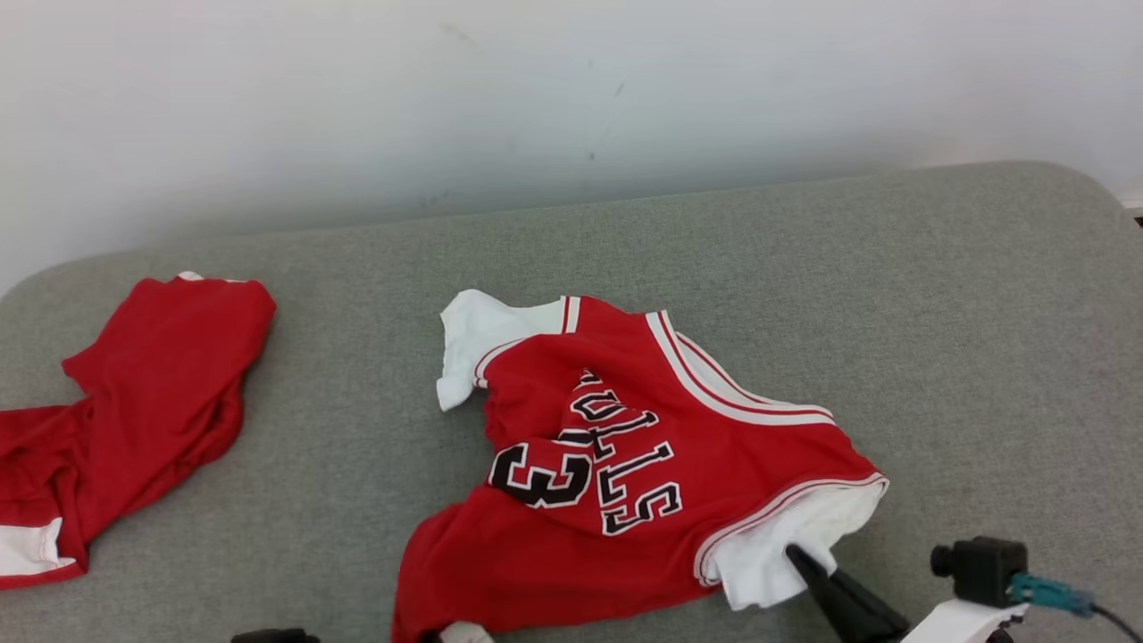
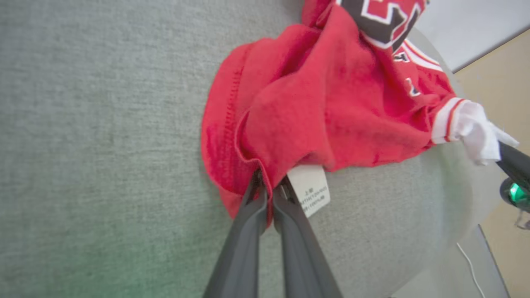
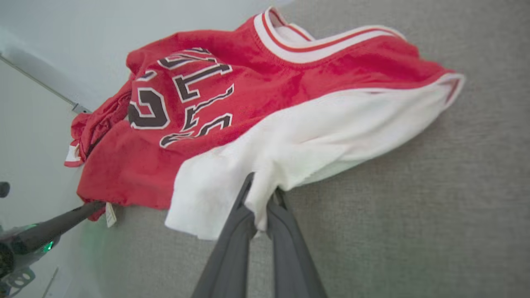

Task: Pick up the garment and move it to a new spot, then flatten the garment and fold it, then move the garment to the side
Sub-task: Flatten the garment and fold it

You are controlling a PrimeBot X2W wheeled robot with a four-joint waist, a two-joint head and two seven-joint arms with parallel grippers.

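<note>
A crumpled red jersey (image 1: 625,464) lies at the middle of a grey cushion (image 1: 938,313), near its front edge. The left gripper (image 2: 269,188) pinches its red hem tight. The right gripper (image 3: 261,194) pinches its white sleeve (image 3: 310,136). Another red cloth (image 1: 134,402) lies at the left edge.

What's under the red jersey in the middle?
The jersey lies on the grey cushion, visible around it. A white label pokes out beside the left gripper. Anything else beneath the cloth is covered.
</note>
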